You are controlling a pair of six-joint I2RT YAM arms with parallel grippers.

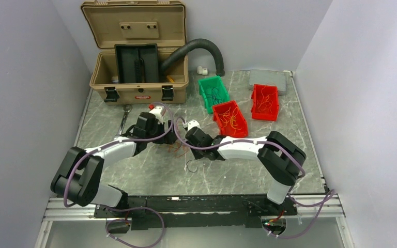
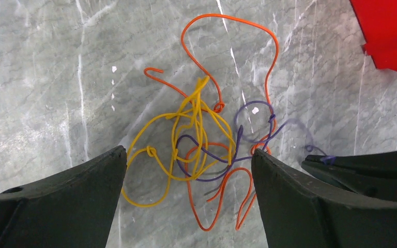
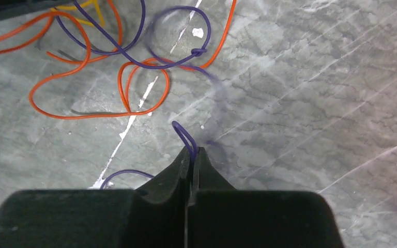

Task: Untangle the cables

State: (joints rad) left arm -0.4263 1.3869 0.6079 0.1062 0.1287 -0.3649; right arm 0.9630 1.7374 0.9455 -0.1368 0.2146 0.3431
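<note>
A tan case (image 1: 134,28), black hose (image 1: 196,46), green bin (image 1: 209,78) and red bins (image 1: 242,128) stand on a marble table (image 1: 134,170).

**Open ground:** grey marbled tabletop (image 1: 150,175), bare in the near strip by the arm bases and along the right edge.

**Centre, obstructed:**
- tangle of thin orange, yellow and purple wires (image 2: 201,139)
- left gripper (image 2: 187,155), fingers spread wide over it
- right gripper (image 3: 191,152), tips pinched on a purple wire loop (image 3: 182,133)

**Far side, blocked:**
- tan hard case with raised lid (image 1: 139,77)
- black corrugated hose (image 1: 202,42)
- green plastic bin (image 1: 213,93)
- red plastic bin (image 1: 230,119)
- second red plastic bin (image 1: 265,102)

White-shelled left arm (image 1: 115,150) and right arm (image 1: 240,149) with black joints, purple cables (image 1: 70,173), black wedge-shaped tool fingers (image 2: 57,206).
</note>
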